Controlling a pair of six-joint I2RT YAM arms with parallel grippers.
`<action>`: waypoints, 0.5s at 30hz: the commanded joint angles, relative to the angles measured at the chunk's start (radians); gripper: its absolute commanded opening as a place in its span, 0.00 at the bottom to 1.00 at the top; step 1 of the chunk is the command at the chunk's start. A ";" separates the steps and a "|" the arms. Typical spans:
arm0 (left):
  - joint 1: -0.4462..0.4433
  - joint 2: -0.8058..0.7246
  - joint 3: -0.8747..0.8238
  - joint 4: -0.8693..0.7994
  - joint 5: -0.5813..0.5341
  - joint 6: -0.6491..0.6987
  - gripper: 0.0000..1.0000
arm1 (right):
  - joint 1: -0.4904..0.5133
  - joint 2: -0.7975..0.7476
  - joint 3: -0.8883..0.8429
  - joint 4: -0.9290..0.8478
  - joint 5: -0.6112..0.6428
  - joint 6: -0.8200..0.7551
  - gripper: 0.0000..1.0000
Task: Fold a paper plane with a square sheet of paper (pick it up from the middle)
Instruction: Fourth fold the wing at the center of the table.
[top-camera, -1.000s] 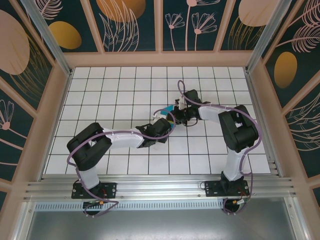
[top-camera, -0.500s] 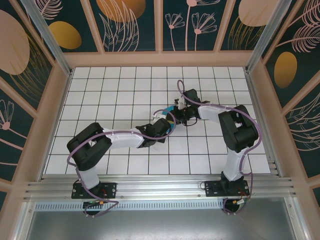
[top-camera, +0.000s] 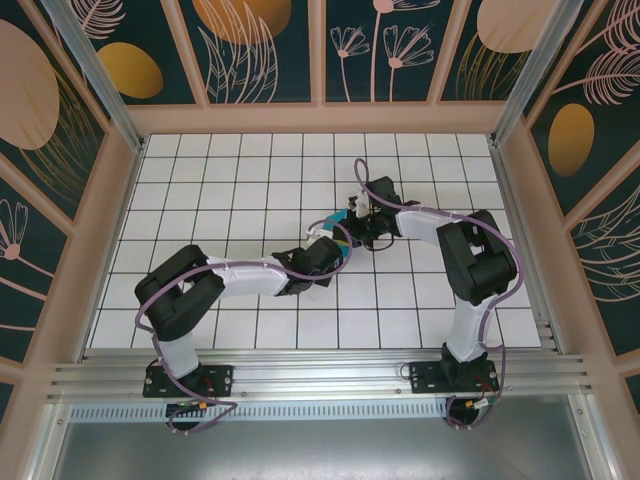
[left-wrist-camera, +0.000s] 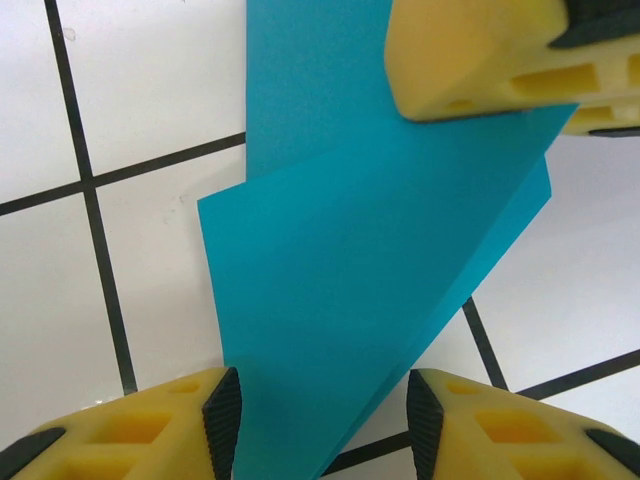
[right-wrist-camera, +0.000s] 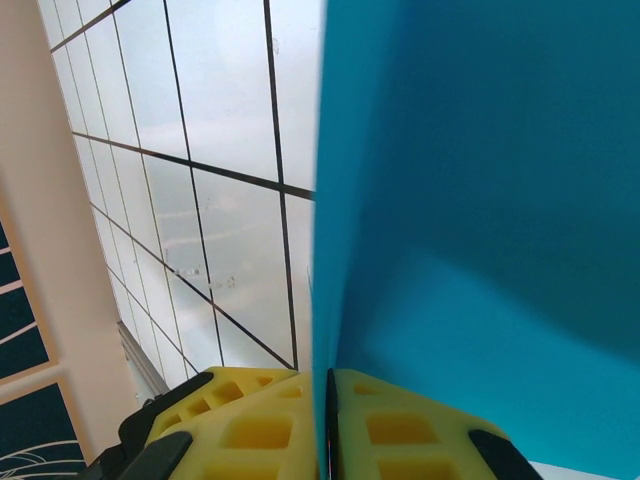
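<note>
Grid table (top-camera: 220, 190) beneath folded teal paper (left-wrist-camera: 340, 270)

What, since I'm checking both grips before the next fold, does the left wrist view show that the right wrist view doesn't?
Left wrist view: the square sheet of paper seen flat, one folded layer overlapping another, running between the left pincer, whose jaws stand apart on either side of it; a yellow finger from the other arm sits on its far corner. Right wrist view: the right pincer shut on the sheet, seen edge-on, plus the enclosure wall. Both: teal paper above the white gridded table.
</note>
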 joint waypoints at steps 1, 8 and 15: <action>-0.008 0.027 0.004 -0.017 -0.020 0.015 0.45 | 0.009 0.003 0.024 -0.030 0.004 -0.001 0.12; -0.008 0.027 0.011 -0.023 -0.040 0.015 0.36 | 0.009 0.007 0.019 -0.036 0.012 -0.006 0.13; -0.008 0.015 0.012 -0.033 -0.047 0.013 0.41 | 0.009 0.013 0.021 -0.041 0.015 -0.011 0.13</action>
